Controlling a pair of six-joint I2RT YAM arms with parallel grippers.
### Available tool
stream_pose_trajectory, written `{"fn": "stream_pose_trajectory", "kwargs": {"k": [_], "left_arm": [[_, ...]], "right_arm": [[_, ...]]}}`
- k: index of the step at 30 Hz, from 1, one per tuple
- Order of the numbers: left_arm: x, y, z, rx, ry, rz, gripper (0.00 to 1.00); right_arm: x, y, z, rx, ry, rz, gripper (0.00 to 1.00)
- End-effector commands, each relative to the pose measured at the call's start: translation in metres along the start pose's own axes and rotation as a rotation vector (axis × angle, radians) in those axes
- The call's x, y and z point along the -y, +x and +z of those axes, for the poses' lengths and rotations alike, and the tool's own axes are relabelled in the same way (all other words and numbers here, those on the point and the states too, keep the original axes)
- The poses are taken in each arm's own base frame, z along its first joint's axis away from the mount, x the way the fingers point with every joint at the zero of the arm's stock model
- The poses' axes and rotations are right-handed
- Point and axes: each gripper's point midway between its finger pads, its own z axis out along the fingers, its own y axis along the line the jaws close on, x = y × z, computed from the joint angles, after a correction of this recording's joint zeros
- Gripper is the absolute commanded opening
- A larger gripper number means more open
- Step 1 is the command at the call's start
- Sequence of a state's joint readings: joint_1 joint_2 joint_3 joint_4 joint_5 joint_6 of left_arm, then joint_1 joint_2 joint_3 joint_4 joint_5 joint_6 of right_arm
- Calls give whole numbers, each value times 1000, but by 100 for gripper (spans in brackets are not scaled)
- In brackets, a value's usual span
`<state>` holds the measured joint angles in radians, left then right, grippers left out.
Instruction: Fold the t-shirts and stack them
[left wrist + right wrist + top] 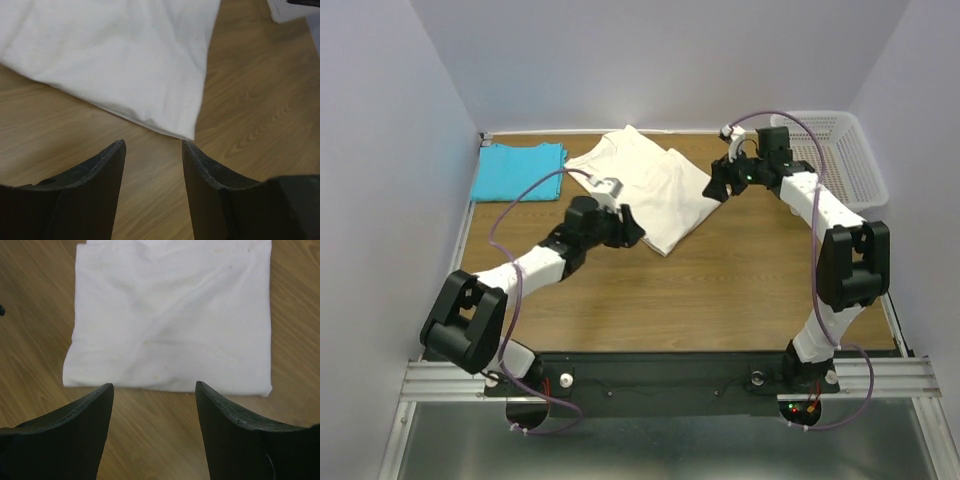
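Note:
The cream-white t-shirt (655, 190) lies partly folded on the wooden table, towards the back and near the middle. In the left wrist view its near corner (187, 132) lies just ahead of my fingertips. The turquoise t-shirt (518, 170) lies folded flat at the back left. My left gripper (628, 228) (152, 144) stands open at the white shirt's near left edge, with only bare wood between its fingers. My right gripper (717, 186) (154, 386) stands open at the shirt's right edge and holds nothing. The white t-shirt (170, 315) lies in the upper middle of the right wrist view as a neat rectangle.
A white plastic mesh basket (842, 150) stands at the back right, behind the right arm, and its corner (290, 9) shows in the left wrist view. Pale walls close in the table on three sides. Bare wood (720, 290) stretches in front of the shirts.

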<state>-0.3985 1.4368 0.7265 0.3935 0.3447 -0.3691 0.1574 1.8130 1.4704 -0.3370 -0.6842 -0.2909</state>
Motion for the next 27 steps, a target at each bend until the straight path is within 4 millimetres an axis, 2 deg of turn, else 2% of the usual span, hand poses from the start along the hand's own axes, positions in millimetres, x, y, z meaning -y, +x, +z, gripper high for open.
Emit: {"fn": "stream_pose_trajectory", "kwargs": {"k": [1, 2, 3, 4, 5, 6, 7, 8, 10, 11, 12, 14, 16, 18, 19, 20, 22, 23, 27], "left_arm": [[54, 20, 0, -11, 31, 142, 60], [62, 25, 3, -16, 40, 183, 60], [62, 26, 6, -10, 7, 210, 60], [73, 43, 11, -50, 19, 251, 60], [79, 41, 16, -46, 15, 312, 61], [71, 48, 23, -70, -32, 343, 61], [81, 58, 27, -97, -12, 385, 61], [85, 50, 33, -82, -29, 415, 60], [89, 56, 46, -118, -60, 505, 61], [91, 58, 50, -129, -73, 534, 61], [82, 63, 57, -150, -112, 575, 61], [87, 61, 64, -158, -129, 597, 61], [80, 72, 71, -198, -149, 664, 61], [80, 72, 78, -205, -174, 694, 61], [74, 82, 82, -240, -192, 715, 61], [73, 77, 85, -233, -214, 736, 61], [68, 86, 89, -263, -229, 764, 61], [67, 83, 91, -258, -245, 777, 61], [55, 92, 96, -304, -285, 810, 60]], "right_arm": [[9, 4, -42, -10, 80, -45, 72], [7, 6, -53, 1, 89, -21, 72], [14, 7, -68, 22, 103, 30, 72], [15, 9, -77, 33, 108, 51, 72], [13, 13, -89, 49, 106, 73, 72], [23, 18, -104, 59, 139, 109, 72], [26, 21, -111, 63, 154, 121, 72], [28, 30, -118, 55, 173, 138, 72], [30, 35, -135, 61, 204, 152, 72], [28, 36, -138, 65, 202, 157, 72], [27, 41, -144, 69, 209, 174, 72], [24, 44, -148, 74, 209, 188, 72], [21, 49, -149, 75, 202, 207, 72], [21, 52, -151, 79, 199, 223, 72], [21, 55, -151, 76, 198, 232, 72], [21, 55, -152, 79, 193, 236, 72], [22, 58, -152, 79, 195, 245, 72], [22, 59, -152, 79, 191, 246, 72], [18, 62, -151, 79, 171, 260, 72]]}}
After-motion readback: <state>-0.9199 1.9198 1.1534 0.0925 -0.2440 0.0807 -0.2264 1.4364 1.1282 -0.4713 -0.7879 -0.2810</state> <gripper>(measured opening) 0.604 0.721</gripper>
